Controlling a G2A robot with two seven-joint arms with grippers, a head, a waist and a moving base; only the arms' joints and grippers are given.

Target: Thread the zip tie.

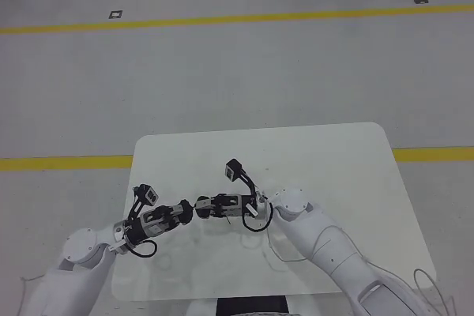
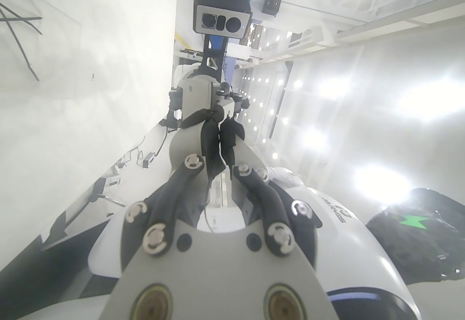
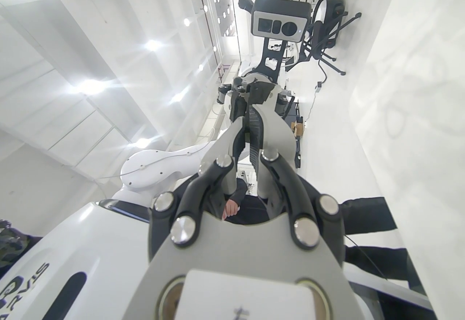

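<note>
Over the left part of the white table [image 1: 340, 158] my two grippers meet tip to tip. The left gripper [image 1: 187, 212] comes in from the lower left, the right gripper [image 1: 203, 208] from the lower right. In the left wrist view the left gripper [image 2: 220, 130] has its black-covered fingers [image 2: 209, 139] pressed together, shut, directly in front of the other arm's gripper. In the right wrist view the right gripper [image 3: 250, 114] is shut too. Whatever is pinched between the tips is hidden. Thin black zip ties [image 2: 21, 34] lie crossed on the table surface off to one side.
The table has rounded corners and bare white surface all around the grippers. A thin cable [image 1: 257, 225] loops off the right arm's wrist near the table. Grey floor with yellow lines [image 1: 237, 20] surrounds the table.
</note>
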